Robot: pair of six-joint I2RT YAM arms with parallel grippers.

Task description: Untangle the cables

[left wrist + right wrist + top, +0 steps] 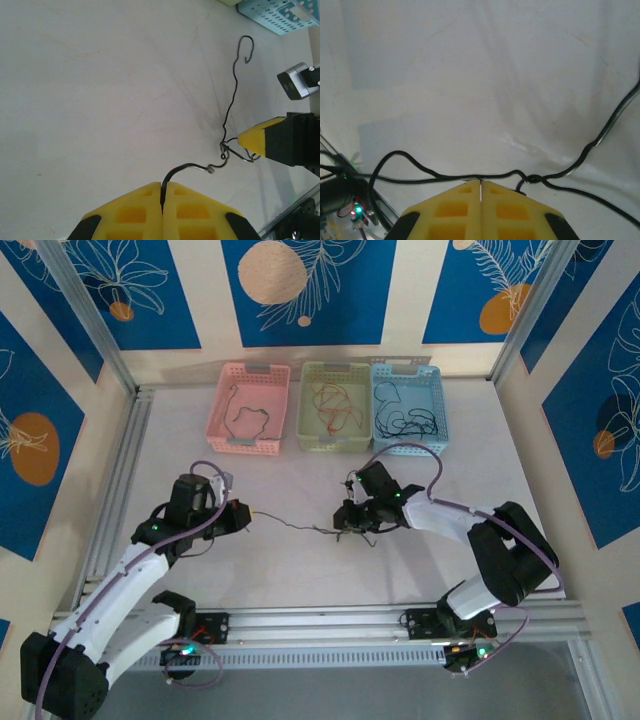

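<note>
A thin black cable [295, 526] stretches across the white table between my two grippers. My left gripper [245, 515] is shut on its left end; in the left wrist view the yellow fingers [190, 210] pinch the cable [187, 168] upright between them. It runs to a small knot [224, 147], and a strand [231, 100] goes on to a hooked end. My right gripper [348, 526] sits at that knot. In the right wrist view, it [481, 183] is shut, with the cable [420, 179] crossing at its very tips and the knot [534, 178] just to the right.
Three baskets stand in a row at the back: pink [224, 400], green [304, 400] and blue [441, 405], each with cables inside. Aluminium rails run along the front edge [330, 625] and the left side [120, 490]. The blue basket's corner [280, 15] shows at the left wrist view's top right.
</note>
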